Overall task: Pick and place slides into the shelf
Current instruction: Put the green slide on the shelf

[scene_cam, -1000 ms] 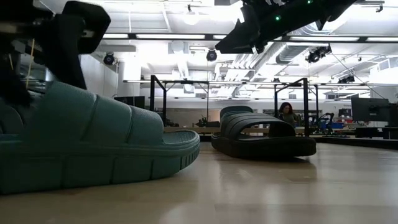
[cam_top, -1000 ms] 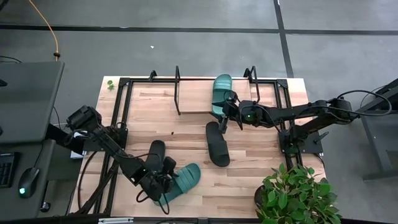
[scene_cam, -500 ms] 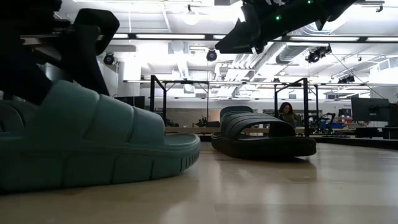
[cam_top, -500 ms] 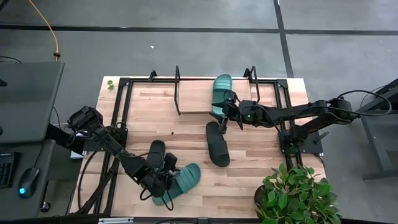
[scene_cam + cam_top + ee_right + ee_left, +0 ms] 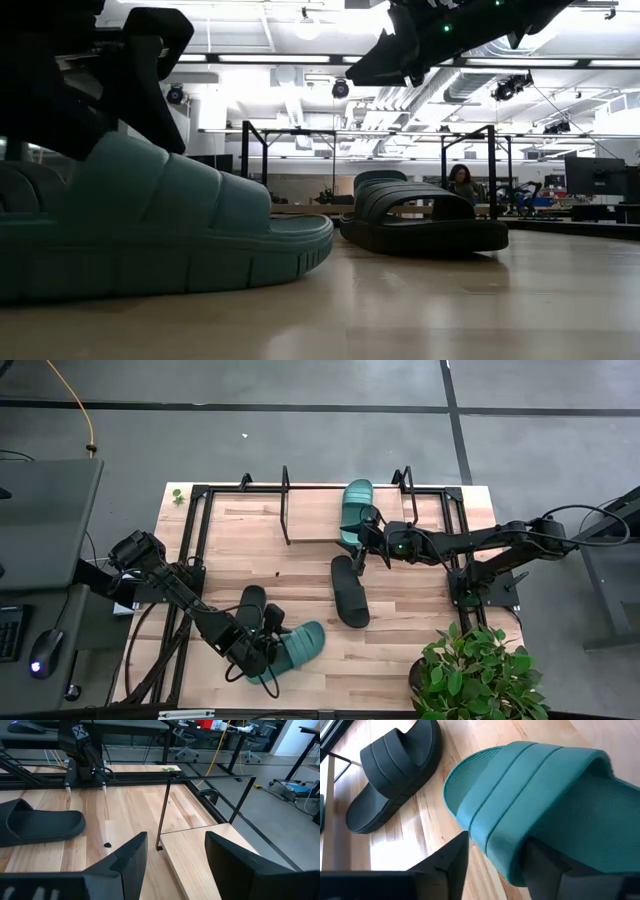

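One teal slide (image 5: 355,512) already on shelf (image 5: 315,512), just beside right gripper (image 5: 358,552); that gripper empty, fingers spread, hovering above black slide (image 5: 349,590) on table.

Left gripper (image 5: 268,665) with fingers astride strap of second teal slide (image 5: 292,650); firm grip not sure.

Other black slide (image 5: 249,608) just beside it.

Judgement: three slides left to place.

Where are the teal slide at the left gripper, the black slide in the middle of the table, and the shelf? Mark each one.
Teal slide (image 5: 530,815): left wrist view, on its ribbed strap.
Black slide (image 5: 349,591): high view, on its strap.
Shelf (image 5: 315,512): high view, on the bare light board.
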### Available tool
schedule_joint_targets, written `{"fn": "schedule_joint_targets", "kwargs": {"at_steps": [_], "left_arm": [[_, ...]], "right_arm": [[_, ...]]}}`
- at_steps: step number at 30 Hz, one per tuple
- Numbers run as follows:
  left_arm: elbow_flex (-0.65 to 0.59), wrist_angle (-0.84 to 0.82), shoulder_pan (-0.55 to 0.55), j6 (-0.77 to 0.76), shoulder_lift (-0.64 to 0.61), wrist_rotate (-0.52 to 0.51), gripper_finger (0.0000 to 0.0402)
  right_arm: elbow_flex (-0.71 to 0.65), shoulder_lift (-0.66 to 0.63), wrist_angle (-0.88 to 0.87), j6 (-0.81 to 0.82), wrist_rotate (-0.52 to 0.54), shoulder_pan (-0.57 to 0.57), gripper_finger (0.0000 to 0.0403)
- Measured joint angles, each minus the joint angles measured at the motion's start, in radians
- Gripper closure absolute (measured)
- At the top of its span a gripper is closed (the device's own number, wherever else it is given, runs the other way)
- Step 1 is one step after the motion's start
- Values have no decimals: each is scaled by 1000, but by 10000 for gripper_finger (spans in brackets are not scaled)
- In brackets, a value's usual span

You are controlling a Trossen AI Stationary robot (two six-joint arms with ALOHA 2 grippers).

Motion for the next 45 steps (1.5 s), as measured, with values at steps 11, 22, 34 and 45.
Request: {"fn": "schedule_joint_targets", "kwargs": {"at_steps": [11, 22, 34, 45], "left_arm": [[0, 4, 0, 26, 0, 1, 390], [20, -21, 0, 15, 0, -42, 395], [165, -317, -1, -130, 0, -153, 394], [282, -556, 0, -239, 0, -286, 381]], "right_arm": [[0, 0, -2, 0, 0, 0, 212], [0, 0, -3, -4, 0, 8, 212], [140, 0, -227, -38, 90, 124, 212], [217, 0, -358, -170, 272, 312, 212]]}}
